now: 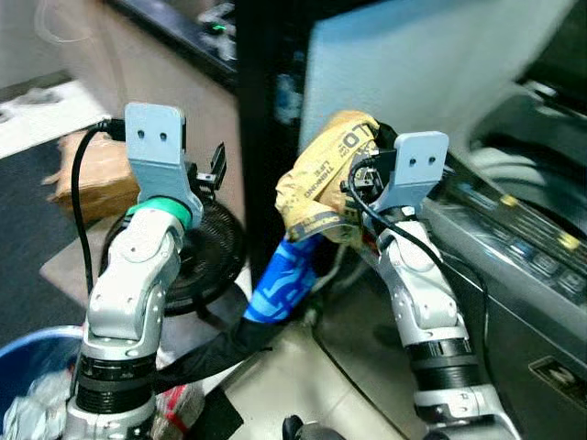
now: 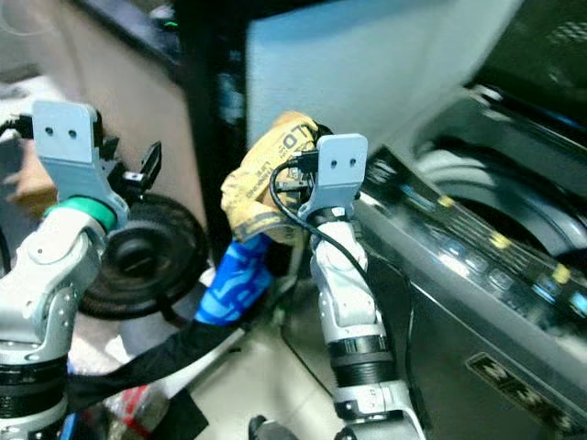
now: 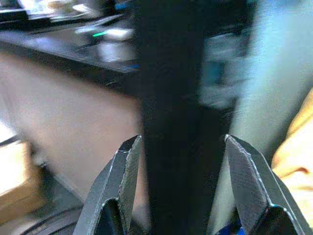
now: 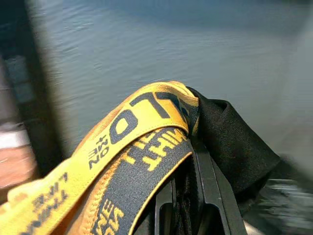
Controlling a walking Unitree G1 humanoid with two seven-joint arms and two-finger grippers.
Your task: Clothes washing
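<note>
My left pincer (image 3: 178, 188) hangs raised with its fingers spread, empty, above the round black floor fan (image 1: 206, 252); my right pincer (image 4: 198, 196) is clenched on a bundle of yellow, blue and black garments (image 1: 316, 192). That bundle hangs just beside the grey top-loading washing machine (image 1: 523, 247), whose lid stands raised.

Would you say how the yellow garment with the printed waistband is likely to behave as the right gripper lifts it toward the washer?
The yellow garment looks floppy: it bunches over the right gripper and sags. Probably light, since a two-finger pinch carries it. Trailing blue cloth may snag on the washer rim.
</note>
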